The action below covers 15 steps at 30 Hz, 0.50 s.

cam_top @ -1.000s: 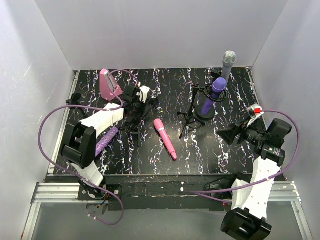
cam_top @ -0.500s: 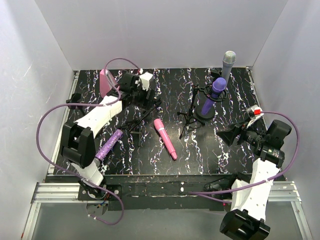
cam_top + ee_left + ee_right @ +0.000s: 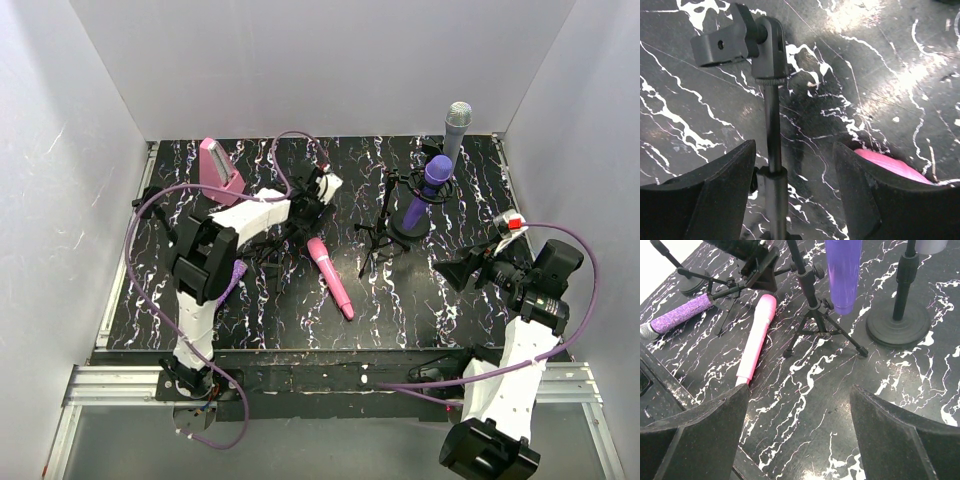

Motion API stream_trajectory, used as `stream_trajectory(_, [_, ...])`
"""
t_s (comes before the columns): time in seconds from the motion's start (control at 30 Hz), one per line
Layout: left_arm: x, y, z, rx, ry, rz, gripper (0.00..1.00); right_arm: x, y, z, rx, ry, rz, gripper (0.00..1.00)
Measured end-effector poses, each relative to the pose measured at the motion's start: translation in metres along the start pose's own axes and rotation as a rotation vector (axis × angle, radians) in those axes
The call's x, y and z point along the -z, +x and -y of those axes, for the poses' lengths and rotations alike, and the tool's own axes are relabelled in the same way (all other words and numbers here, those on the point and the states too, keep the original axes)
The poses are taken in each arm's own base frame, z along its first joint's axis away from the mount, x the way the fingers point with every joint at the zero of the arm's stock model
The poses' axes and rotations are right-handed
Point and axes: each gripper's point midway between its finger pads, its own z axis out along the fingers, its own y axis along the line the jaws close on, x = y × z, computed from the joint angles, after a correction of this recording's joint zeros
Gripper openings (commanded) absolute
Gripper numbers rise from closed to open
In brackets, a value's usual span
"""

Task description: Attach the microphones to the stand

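My left gripper (image 3: 318, 190) is open over a small black tripod stand (image 3: 272, 250). In the left wrist view its pole (image 3: 771, 125) runs between my open fingers (image 3: 715, 200), close to the left one, with the empty clip (image 3: 725, 42) beyond. The pink microphone (image 3: 331, 278) lies flat mid-table, its tip beside my right finger (image 3: 890, 165). The glittery purple microphone (image 3: 233, 274) lies partly under the left arm. The dark purple microphone (image 3: 431, 184) and the silver-grey one (image 3: 457, 125) stand upright in stands at the back right. My right gripper (image 3: 456, 271) is open and empty.
A pink wedge-shaped box (image 3: 219, 166) stands at the back left. A black tripod (image 3: 815, 315) and a round-based stand (image 3: 897, 322) stand ahead of the right gripper. White walls close in three sides of the marbled black table (image 3: 400, 310).
My left arm has swung right from beside the pink box to the middle, over the small stand. The right arm has not moved.
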Motion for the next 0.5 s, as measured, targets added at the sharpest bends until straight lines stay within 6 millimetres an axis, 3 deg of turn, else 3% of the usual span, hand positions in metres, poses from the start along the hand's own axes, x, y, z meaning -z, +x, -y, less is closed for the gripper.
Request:
stream_trajectory(0.3, [-0.019,-0.004,-0.015,-0.087,-0.118,-0.052,0.44,0.000,0.004,0.003,-0.014,0.004,-0.003,0.88])
stream_trajectory(0.5, [-0.029,-0.014,-0.021,-0.104,-0.153,-0.057,0.00,0.000,0.004,0.004,-0.015,0.008,-0.002,0.88])
